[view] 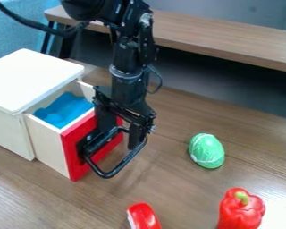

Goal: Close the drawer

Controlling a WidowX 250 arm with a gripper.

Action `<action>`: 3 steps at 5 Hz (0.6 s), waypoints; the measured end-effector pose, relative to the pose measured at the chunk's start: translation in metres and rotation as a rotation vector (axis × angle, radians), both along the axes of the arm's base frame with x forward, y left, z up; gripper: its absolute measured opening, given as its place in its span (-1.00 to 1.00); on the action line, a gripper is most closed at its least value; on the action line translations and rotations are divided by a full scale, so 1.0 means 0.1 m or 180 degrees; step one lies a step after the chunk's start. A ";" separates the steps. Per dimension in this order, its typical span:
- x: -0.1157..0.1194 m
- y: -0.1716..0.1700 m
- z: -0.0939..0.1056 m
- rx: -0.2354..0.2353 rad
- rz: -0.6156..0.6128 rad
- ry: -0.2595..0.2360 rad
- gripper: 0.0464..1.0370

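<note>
On the wood table (pixel 175 201) sits a white box (pixel 32 76). Its drawer (pixel 48 143) sticks out. The black gripper (pixel 121 127) is by the red front (pixel 75 154); it's open. Push the front slowly and straight, so the sides don't rub the box's edges. The handle (pixel 113 173) pokes out, well apart from the green toy (pixel 207 151).
</note>
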State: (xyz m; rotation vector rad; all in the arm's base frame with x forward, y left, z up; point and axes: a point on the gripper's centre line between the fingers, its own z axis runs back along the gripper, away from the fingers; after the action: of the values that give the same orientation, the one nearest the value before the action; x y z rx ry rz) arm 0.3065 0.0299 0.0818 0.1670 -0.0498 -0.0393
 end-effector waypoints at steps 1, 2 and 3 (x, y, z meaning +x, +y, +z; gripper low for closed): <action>0.00 0.10 0.01 0.0090 0.0046 -0.0004 0.92; -0.02 0.24 0.01 0.0121 0.0137 0.0007 0.92; -0.04 0.42 0.03 0.0130 0.0269 -0.0008 0.92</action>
State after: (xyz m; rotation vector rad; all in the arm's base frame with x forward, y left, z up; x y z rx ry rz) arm 0.3027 0.0716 0.0852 0.2097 -0.0445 0.0441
